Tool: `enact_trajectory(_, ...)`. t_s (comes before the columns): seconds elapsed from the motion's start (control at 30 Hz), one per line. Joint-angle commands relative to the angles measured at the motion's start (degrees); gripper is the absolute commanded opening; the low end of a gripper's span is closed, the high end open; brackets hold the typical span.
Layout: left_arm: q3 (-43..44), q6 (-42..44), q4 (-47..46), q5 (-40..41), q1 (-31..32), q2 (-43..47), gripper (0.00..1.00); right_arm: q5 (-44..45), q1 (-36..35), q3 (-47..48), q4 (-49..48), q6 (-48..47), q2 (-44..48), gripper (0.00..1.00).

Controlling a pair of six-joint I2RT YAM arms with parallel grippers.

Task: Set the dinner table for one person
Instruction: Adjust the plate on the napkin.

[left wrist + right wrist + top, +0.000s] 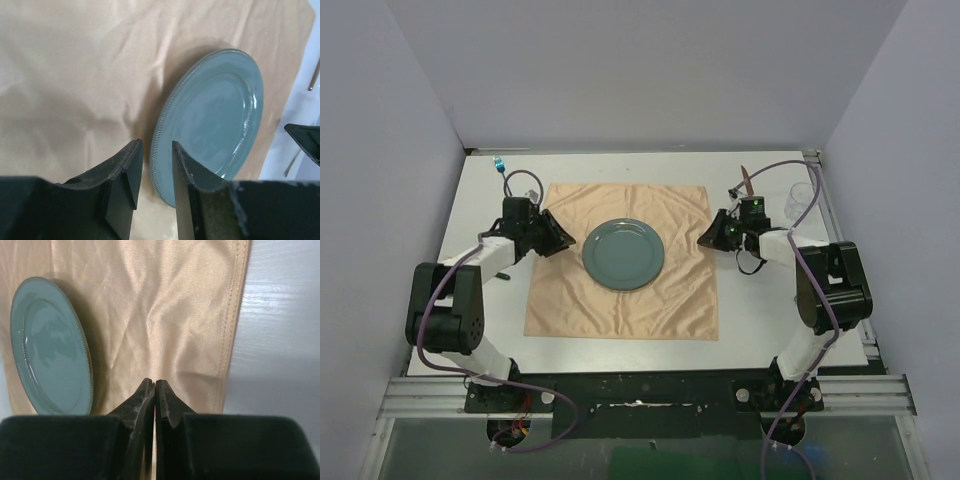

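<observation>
Your L gripper point(156, 145) hangs w/ jaws apart, nothing btwn them, over the cloth point(620, 305) just left of the plate point(623, 254). R gripper point(155, 388) is pinched closed, empty, over cloth's right edge. Table point(760, 310) lies under all.

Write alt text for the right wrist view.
The right gripper, jaws shut, is poised over a peach-orange cloth near its stitched edge. A grey-green plate lies on the cloth at left; the bare white dinner table shows at right.
</observation>
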State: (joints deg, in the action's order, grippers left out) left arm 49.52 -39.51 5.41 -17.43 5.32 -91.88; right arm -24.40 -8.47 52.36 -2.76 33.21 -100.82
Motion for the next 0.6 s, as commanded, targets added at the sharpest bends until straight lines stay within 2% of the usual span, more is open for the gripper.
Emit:
enact_trajectory(0.0, 3.6, -1.4, -6.6, -6.6, 0.0, -2.9, 0.28, 5.5, -2.0, 2.6, 2.0, -1.6, 4.0, 0.0)
enact_trajectory(0.3, -0.3, 0.2, -6.4, -2.6, -2.1, -5.7, 0.27, 7.3, -2.5, 4.5, 3.2, -1.4, 0.1, 0.0)
enact_trajectory(0.57, 0.3, 1.5, -5.4, -3.4, -2.9, -8.0, 0.27, 7.7, -2.8, 6.3, 3.3, -1.5, -3.4, 0.0)
